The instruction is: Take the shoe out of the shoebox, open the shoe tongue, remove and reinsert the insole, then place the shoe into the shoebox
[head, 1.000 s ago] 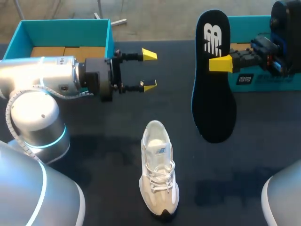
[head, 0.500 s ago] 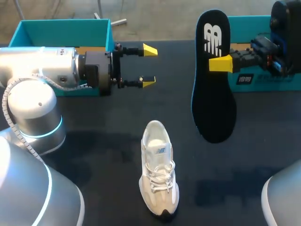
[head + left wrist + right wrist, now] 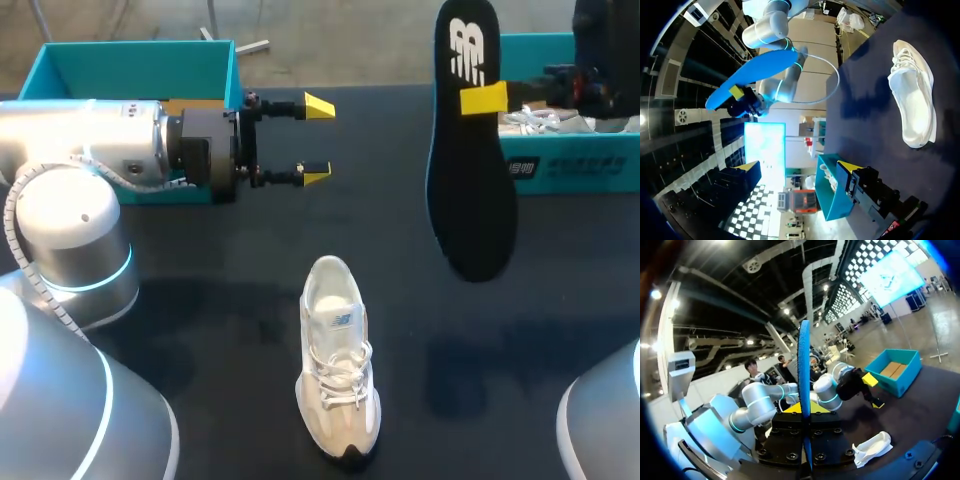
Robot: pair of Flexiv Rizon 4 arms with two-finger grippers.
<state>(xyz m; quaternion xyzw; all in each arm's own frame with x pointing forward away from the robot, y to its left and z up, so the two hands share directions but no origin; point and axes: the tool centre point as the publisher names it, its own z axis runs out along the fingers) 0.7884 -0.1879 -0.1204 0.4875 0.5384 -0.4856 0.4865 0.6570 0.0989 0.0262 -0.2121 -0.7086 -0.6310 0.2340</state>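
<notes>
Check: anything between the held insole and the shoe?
Nothing visible. The insole hangs in the right tool; the table between it and the shoe is bare, and the open left tool sits well aside.

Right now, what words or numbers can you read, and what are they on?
No text here can be quoted as plain words.
insole: a big white logo near its narrower end, a brand mark, not spelled out here.
shoebox by the right arm: a small black label on its front wall, too blurred to read.
shoe: a tiny mark on the tongue, too small to read.
No numbers show.
</notes>
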